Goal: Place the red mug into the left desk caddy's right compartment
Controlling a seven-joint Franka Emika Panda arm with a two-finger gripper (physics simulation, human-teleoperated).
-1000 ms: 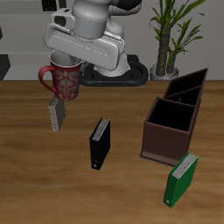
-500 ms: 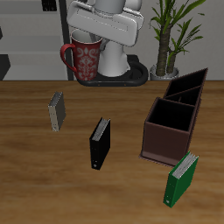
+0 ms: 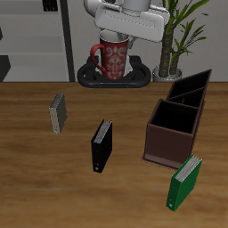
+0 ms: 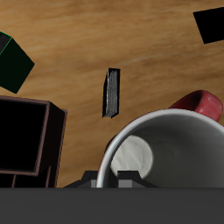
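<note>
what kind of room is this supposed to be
Probably a simulated study or office: a wooden table with upright books, such as the black book, a desk caddy, and a potted plant behind.

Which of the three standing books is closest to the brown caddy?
The green book, upright just in front of the left desk caddy. The black book and the grey book stand well away from it.

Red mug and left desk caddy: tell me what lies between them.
Nothing. In the exterior view the red mug hangs in the gripper, clear of the table; only air and bare wood separate it from the left desk caddy.
</note>
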